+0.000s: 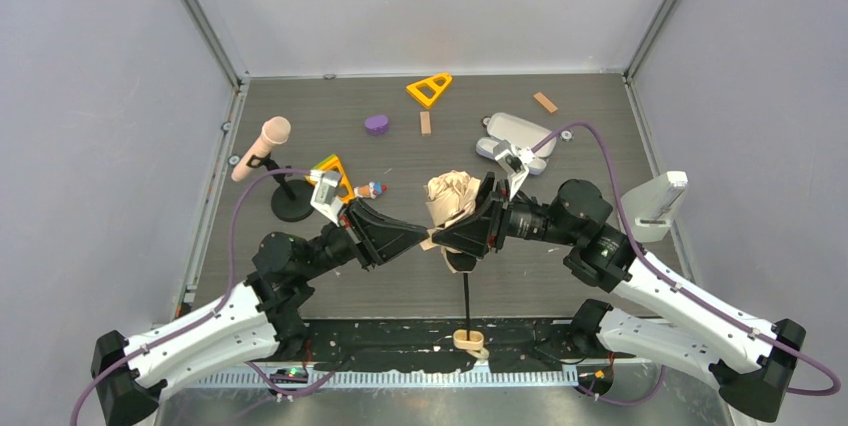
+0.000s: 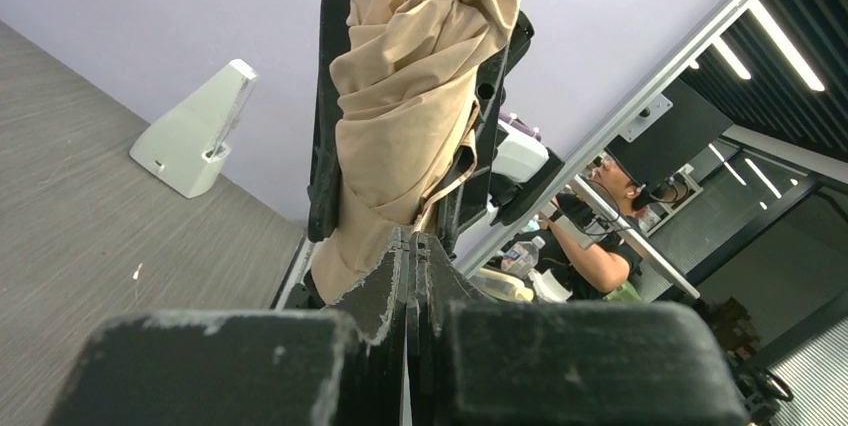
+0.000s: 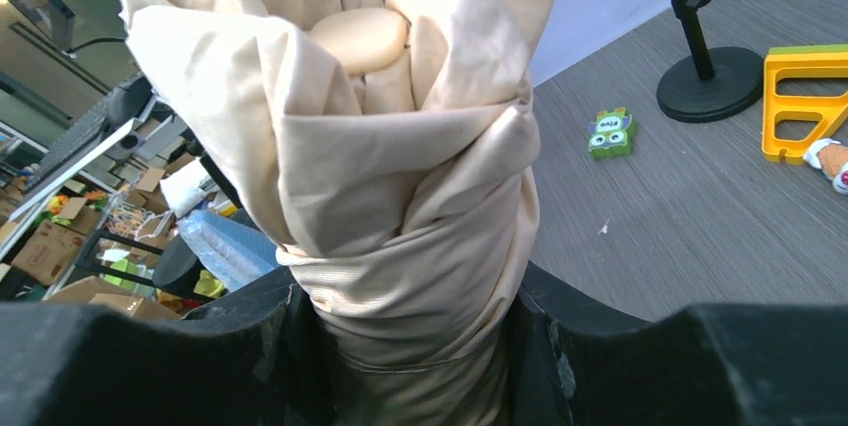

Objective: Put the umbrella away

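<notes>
Umbrella (image 1: 452, 196) of pale beige fabric, bunched round its thin black shaft (image 1: 467, 296), is held over the middle of the table, with its small tan handle (image 1: 468, 338) towards the near edge. The right gripper (image 3: 415, 346) clasps the fabric bundle between part-spread jaws. The left gripper (image 2: 410, 246), jaws pressed together, pinches a thin strap at the bundle's lower edge. Behind lie a lavender-grey oblong case (image 1: 515, 141) and, further left, a pink-headed microphone on a black stand (image 1: 262, 151).

The left hand (image 2: 410, 246) is pinched closed, the right hand (image 3: 415, 346) grips half-spread.
</notes>
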